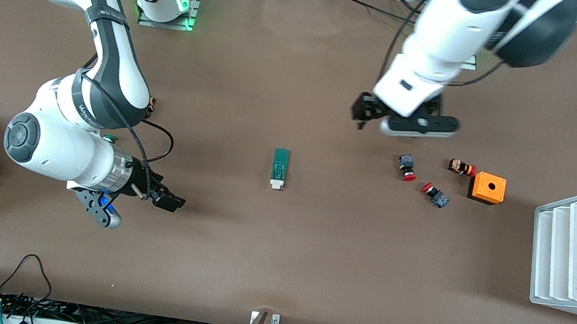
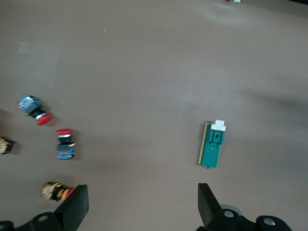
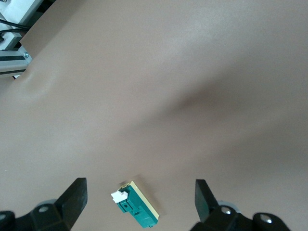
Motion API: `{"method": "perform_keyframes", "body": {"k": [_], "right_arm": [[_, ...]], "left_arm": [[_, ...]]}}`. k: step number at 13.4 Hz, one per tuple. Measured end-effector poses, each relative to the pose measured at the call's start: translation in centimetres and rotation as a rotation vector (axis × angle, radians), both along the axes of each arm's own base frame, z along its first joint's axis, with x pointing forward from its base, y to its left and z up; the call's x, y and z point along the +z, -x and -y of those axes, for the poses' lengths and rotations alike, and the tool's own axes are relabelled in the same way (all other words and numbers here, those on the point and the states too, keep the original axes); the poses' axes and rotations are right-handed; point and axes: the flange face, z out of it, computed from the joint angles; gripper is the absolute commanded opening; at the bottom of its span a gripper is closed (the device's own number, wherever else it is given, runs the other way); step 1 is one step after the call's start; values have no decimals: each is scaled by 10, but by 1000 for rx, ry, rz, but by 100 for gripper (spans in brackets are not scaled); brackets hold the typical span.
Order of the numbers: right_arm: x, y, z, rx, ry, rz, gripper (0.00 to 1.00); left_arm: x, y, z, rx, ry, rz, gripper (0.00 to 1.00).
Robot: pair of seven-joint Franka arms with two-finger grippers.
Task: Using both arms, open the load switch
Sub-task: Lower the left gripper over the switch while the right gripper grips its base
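The right end effector (image 1: 167, 201) hangs released, empty, over the desk (image 1: 276, 269). Mid-desk, between both arms, the load switch (image 1: 279, 168) lies flat, untouched. The left end effector (image 1: 380, 119), also released, hovers near the push buttons (image 1: 407, 167). Judging by this, nothing is done: grasping and opening remain.

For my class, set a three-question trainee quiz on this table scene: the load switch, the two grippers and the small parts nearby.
1. True or false: the load switch is held by a gripper.
2. How many red-capped push buttons lie near the orange box?
3. Which end of the load switch is nearer the front camera: A green, B white?

Key
1. False: it lies free on the table, with the left gripper and right gripper both open and apart from it.
2. Three.
3. B.
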Motion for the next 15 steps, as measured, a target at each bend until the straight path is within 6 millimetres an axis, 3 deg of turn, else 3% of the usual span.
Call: {"method": "perform_keyframes", "body": {"k": [3,5,11,15], "right_arm": [[-4,2,-3,6,2,-11,99],[-8,3,-4,8,3,-18,99],[-15,8,-13,18,6,-34,99],[-26,11,-15,20,11,-52,99]], "left_arm": [[-32,23,64,23,-44,103,100],[-63,40,99,41,-54,169,100],[-141,94,176,94,-79,373,100],[-217,135,212,74,-93,559,100]]}}
